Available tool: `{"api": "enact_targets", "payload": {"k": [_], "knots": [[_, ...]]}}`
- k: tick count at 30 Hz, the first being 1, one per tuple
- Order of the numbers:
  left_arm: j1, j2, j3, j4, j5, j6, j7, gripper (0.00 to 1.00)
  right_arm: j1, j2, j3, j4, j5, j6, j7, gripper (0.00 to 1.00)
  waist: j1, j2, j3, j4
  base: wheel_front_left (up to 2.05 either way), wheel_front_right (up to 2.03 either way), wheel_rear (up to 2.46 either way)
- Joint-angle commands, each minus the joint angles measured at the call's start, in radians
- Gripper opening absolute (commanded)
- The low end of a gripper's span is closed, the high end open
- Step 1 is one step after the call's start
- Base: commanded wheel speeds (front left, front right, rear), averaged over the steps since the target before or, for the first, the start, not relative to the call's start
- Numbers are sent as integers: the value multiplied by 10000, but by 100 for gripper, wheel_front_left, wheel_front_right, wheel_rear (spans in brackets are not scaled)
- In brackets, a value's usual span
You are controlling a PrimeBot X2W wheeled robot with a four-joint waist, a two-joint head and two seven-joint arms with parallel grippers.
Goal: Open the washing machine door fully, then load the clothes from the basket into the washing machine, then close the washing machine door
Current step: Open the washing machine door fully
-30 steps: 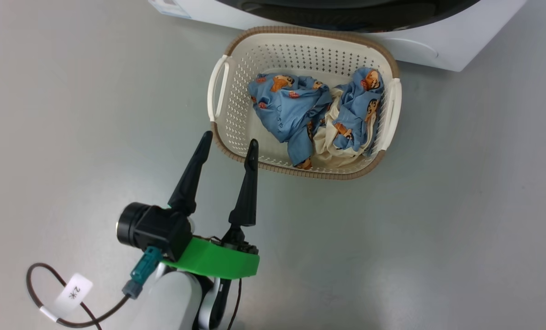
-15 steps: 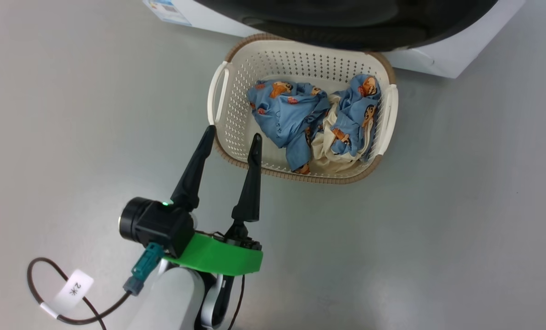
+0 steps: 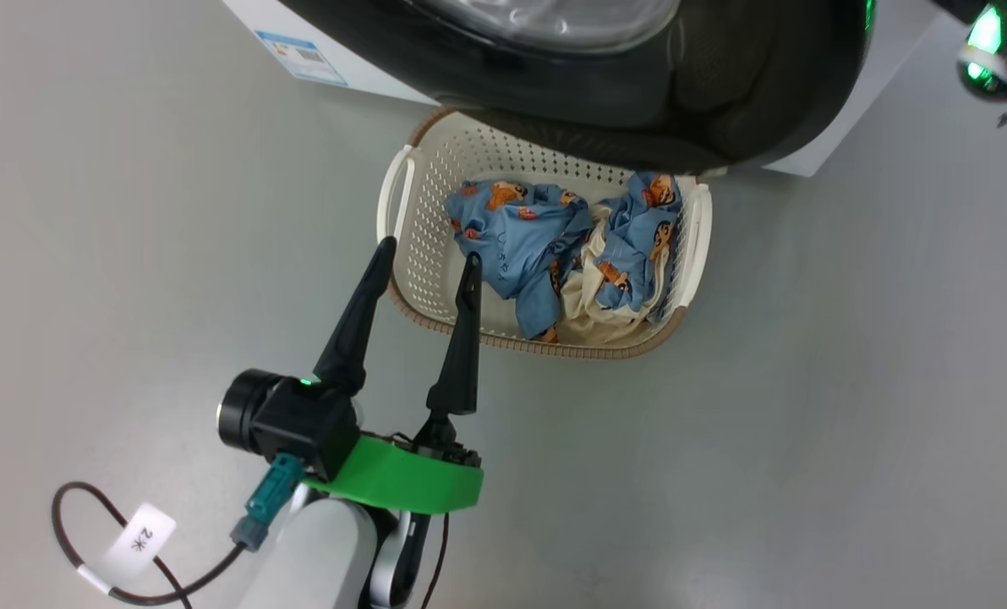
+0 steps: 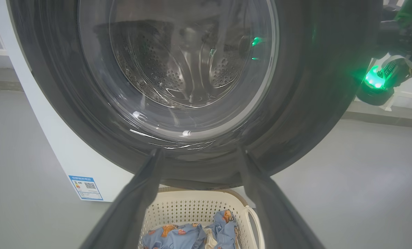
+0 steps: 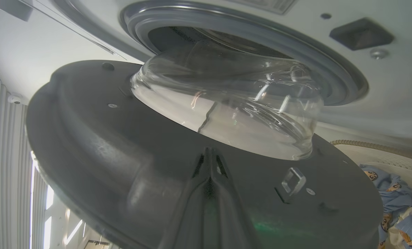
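Just changed: 1 second ago the head view showed the far rim of the basket [image 3: 431, 249] uncovered. The washing machine door [image 3: 638, 110] now hangs out over it. The head camera has tilted too, so part of that shift is the camera's.
Door now: partly open, not fully. In the right wrist view its glass window [image 5: 226, 114] stands clear of the grey rubber ring [image 5: 330, 65].
Right end effector [image 5: 209, 155]: clenched, its 2 fingers pressed together with nothing between them. The tips sit at the door's inner face just below the window; whether they touch it I cannot tell.
Left end effector [image 3: 428, 249]: released, fingers spread wide and empty, hovering over the basket's near left corner.
Basket: on the floor [image 3: 807, 423] at the foot of the washing machine [image 4: 53, 138], its far side under the door.
Clothes [image 3: 554, 254]: all in the basket, blue printed and cream, bunched toward its right side.
Meaning: step 1 looks under way and not finished. Loading probably has to wait until the door swings clear of the basket and the opening.
Risk: the door's lower edge passes close above the basket's far rim and could catch it.
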Motion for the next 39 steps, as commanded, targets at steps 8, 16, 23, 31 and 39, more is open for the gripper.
{"api": "enact_targets", "payload": {"k": [8,16,23,31,39], "knots": [[542,129,418,-97,351,-134,-63,100,949,536,353,-506,-60,48,293,0,1,0,-627,-127,0,0,0],[897,129,471,-174,481,-185,-63,100,1559,784,575,-707,-42,48,511,0,1,0,-913,-114,0,0,0],[1156,129,596,-228,468,-210,-63,100,1987,1043,844,-926,-21,48,815,0,1,0,-1148,68,0,0,0],[1476,129,767,-214,463,-245,-63,100,2572,1429,1114,-1331,80,48,1107,0,1,0,-1481,312,0,0,0],[1728,129,894,-124,507,-362,-63,100,3186,1893,1324,-1620,136,48,1246,0,1,0,-1762,498,0,0,0]]}}
